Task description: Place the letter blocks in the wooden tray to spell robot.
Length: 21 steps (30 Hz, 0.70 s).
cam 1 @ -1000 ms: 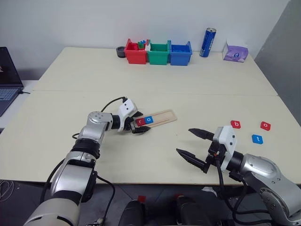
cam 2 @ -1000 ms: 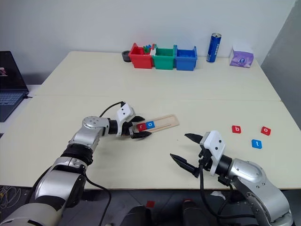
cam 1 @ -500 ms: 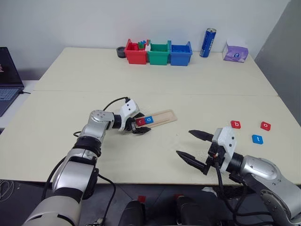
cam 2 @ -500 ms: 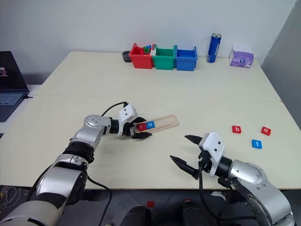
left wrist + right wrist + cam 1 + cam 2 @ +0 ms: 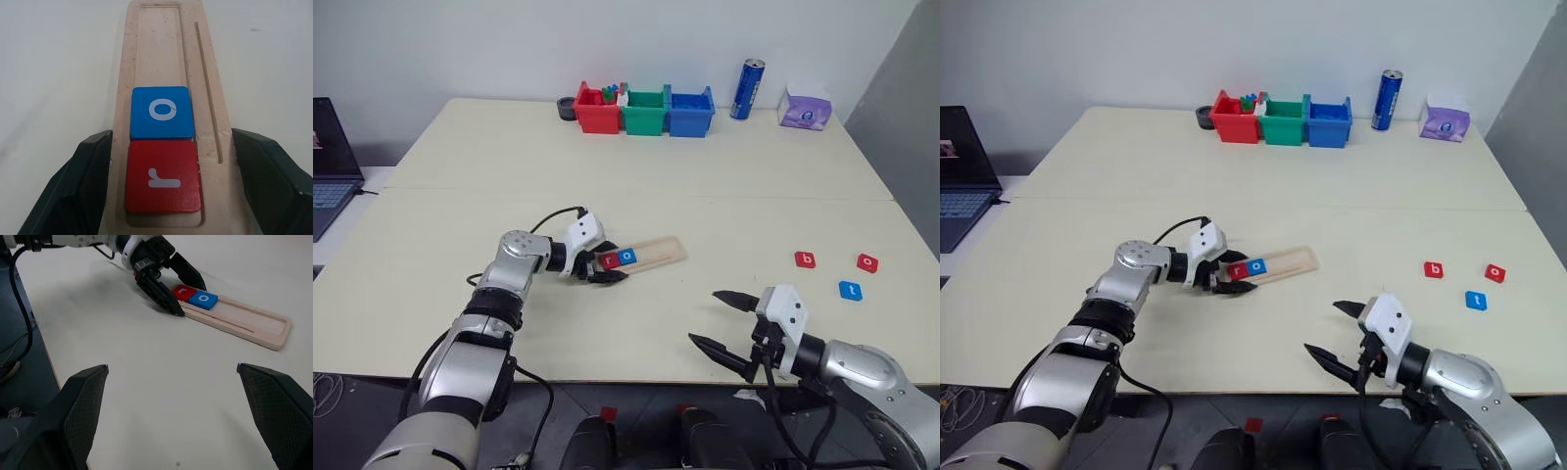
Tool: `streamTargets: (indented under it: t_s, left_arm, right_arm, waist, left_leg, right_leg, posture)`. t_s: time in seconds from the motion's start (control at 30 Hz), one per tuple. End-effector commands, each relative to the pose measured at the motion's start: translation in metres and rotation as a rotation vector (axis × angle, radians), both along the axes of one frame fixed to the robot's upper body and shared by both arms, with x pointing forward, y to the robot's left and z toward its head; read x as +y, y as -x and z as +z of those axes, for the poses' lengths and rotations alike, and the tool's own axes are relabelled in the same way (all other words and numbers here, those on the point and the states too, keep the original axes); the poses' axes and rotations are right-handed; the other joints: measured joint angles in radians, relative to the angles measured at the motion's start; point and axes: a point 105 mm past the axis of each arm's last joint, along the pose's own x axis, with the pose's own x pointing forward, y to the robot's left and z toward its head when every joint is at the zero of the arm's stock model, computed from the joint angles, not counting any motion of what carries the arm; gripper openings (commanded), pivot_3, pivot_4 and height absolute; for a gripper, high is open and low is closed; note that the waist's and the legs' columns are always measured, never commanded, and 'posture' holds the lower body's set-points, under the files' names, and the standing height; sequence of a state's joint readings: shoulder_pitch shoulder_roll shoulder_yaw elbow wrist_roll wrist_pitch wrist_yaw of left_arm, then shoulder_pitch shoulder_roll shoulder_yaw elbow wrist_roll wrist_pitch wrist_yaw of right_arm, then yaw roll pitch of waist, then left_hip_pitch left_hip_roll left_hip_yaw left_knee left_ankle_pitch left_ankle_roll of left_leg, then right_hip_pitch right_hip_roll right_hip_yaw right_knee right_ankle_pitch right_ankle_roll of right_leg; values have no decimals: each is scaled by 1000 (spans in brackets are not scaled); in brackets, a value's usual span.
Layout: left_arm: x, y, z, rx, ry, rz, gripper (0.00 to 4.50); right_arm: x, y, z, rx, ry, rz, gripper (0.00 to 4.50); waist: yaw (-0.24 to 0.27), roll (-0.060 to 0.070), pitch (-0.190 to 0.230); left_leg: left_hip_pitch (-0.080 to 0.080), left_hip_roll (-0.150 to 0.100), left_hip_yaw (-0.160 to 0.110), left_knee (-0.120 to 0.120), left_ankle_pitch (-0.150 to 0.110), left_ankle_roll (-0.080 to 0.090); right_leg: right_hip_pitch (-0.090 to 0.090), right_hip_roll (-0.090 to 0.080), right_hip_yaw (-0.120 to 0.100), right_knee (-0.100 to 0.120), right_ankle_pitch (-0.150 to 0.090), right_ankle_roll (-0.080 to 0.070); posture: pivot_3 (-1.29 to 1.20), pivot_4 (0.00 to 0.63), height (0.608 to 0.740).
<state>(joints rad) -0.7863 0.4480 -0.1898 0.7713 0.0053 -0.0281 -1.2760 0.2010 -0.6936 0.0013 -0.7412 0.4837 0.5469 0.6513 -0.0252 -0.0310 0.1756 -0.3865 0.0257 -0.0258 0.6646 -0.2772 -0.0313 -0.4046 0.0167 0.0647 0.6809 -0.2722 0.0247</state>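
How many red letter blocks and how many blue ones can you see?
Red letter blocks: 3 — r, b, o
Blue letter blocks: 2 — o, t
Total: 5

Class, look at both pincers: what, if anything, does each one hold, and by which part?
The left pincer clamps the wooden tray across its sides at the end holding the r and o blocks. The right pincer is open, holding nothing.

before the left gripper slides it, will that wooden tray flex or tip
Probably neither. The wooden tray looks like one rigid flat strip lying flush on the table, so it should slide rather than tip. The r tile and o tile sit recessed and should ride along.
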Motion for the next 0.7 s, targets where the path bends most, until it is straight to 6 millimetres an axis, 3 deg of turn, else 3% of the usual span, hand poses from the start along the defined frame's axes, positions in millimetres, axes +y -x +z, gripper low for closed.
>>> streamTargets:
  t_s: [0.03, 0.2, 0.43, 0.7]
  left_arm:
    - [-28, 17, -1, -5, -30, -161, 3386]
    - [-60, 29, 2, 4, -11, -257, 3386]
    - [-93, 38, 3, 26, 18, -304, 3386]
    - [-99, 39, -1, 13, -3, -296, 3386]
  right_arm:
    - [-18, 12, 1, -12, 91, 26, 4500]
    - [-43, 21, -7, 26, 158, -34, 4500]
    - [-56, 19, 0, 5, 174, -107, 4500]
    - [-57, 16, 8, -20, 160, -129, 4500]
  waist:
    - [6, 0, 0]
    - [8, 0, 0]
    - [-6, 0, 0]
    - [-5, 0, 0]
  left_leg:
    - [0, 0, 0, 0, 0, 0]
    - [-1, -1, 0, 2, 0, 0]
    - [0, -2, 1, 2, 0, 0]
    - [0, -2, 1, 2, 0, 0]
  right_leg:
    - [0, 0, 0, 0, 0, 0]
    - [0, 0, 1, 0, 0, 1]
    - [0, 3, 1, 1, 0, 1]
    - [0, 4, 2, 1, 0, 1]
  posture:
    - [0, 150, 740]
    - [0, 150, 740]
    - [0, 150, 740]
    - [0, 150, 740]
